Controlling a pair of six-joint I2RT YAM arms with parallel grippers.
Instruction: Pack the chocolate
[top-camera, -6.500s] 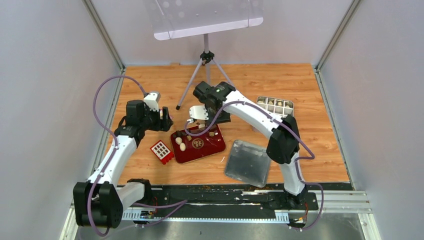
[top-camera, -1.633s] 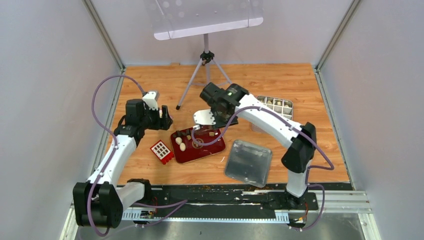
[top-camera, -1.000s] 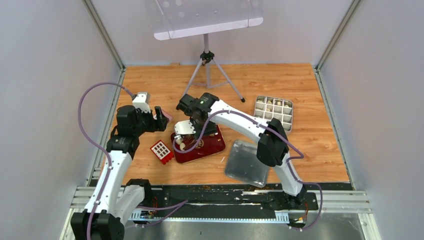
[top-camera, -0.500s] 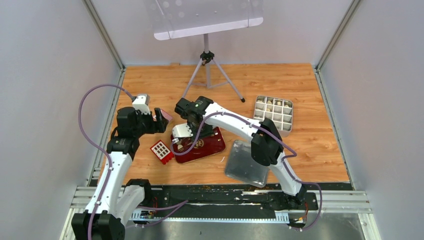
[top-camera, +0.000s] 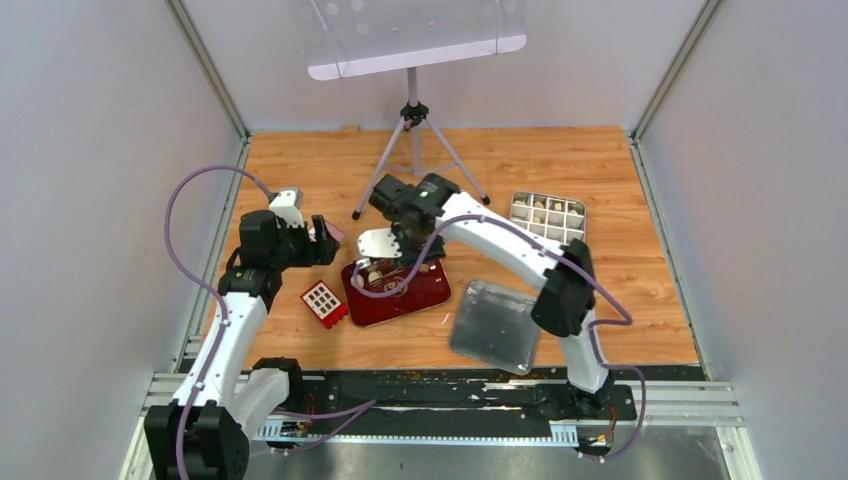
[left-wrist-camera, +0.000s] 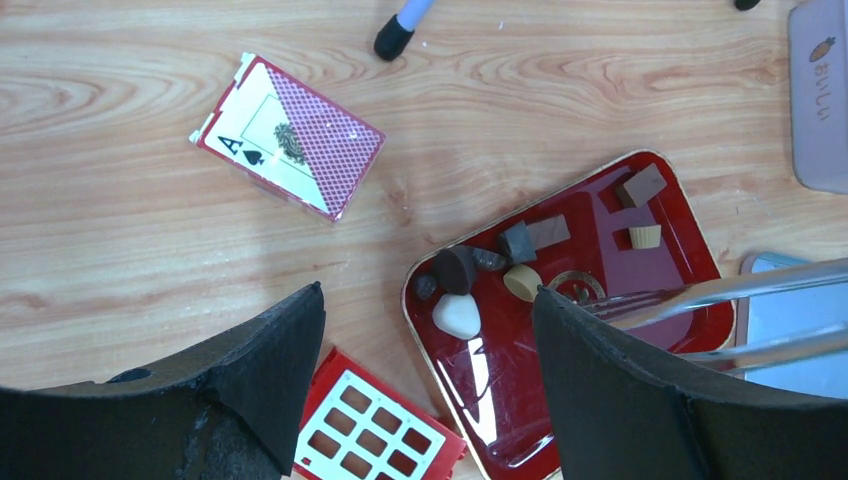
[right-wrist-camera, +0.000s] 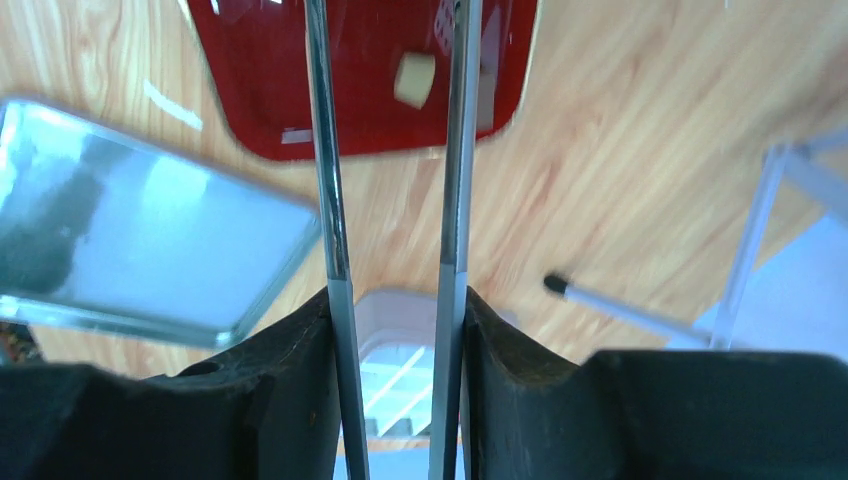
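Observation:
The chocolate lies on a red tray (top-camera: 420, 295): a white oval (left-wrist-camera: 457, 315), a dark round piece (left-wrist-camera: 455, 268), brown blocks (left-wrist-camera: 641, 185) and tan pieces (left-wrist-camera: 521, 282). My right gripper (top-camera: 400, 235) is shut on metal tongs (right-wrist-camera: 327, 150) that reach over the tray. A tan piece (right-wrist-camera: 414, 79) shows between the tong arms, not gripped. In the left wrist view the tong arms (left-wrist-camera: 720, 290) cross the tray's right side. My left gripper (top-camera: 318, 245) hangs open and empty left of the tray, above the table (left-wrist-camera: 428, 290).
A small red box with a white grid (top-camera: 324, 301) lies left of the tray. A card deck (left-wrist-camera: 288, 135) sits behind it. A compartment tin (top-camera: 546, 215) holding chocolates stands at the right. A clear square lid (top-camera: 495, 325) lies near front. Tripod legs (top-camera: 413, 140) stand behind.
The right arm swung left over the tray's left part, then drew back to the right and up with the tongs. The left arm shifted slightly and stays open.

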